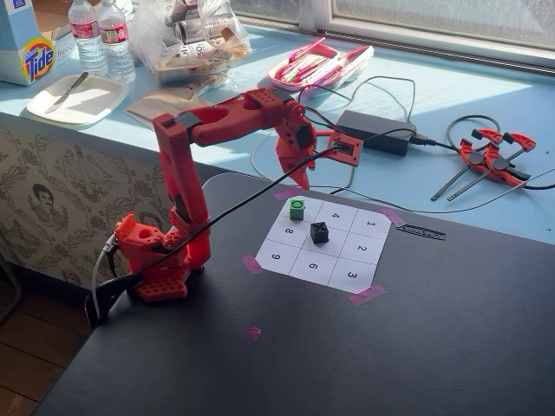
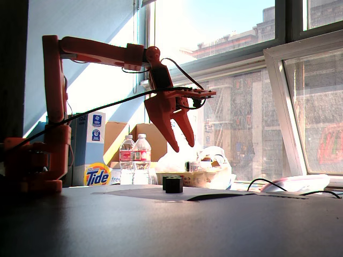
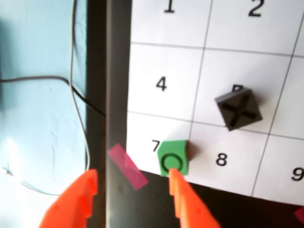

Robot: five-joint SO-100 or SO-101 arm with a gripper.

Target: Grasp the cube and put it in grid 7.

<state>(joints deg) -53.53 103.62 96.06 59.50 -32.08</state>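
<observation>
The small green cube (image 1: 297,208) with a dark ring on top sits in grid 7 (image 1: 310,209), the far corner cell of the paper grid. In the wrist view the cube (image 3: 173,158) lies in the lower right of the cell printed 7 (image 3: 142,135), close to the line with cell 8. My gripper (image 1: 304,182) hangs above that corner, open and empty. In the wrist view the gripper (image 3: 133,173) has its jaws wide apart, with the right fingertip (image 3: 176,183) just below the cube. In the low fixed view the gripper (image 2: 183,145) is well above the table.
A black cube (image 1: 319,231) marked with an X stands on the middle cell, and it also shows in the wrist view (image 3: 238,109). Pink tape (image 3: 127,166) holds the paper's corner. Behind the dark table are a power brick (image 1: 373,130), cables and red clamps (image 1: 494,156).
</observation>
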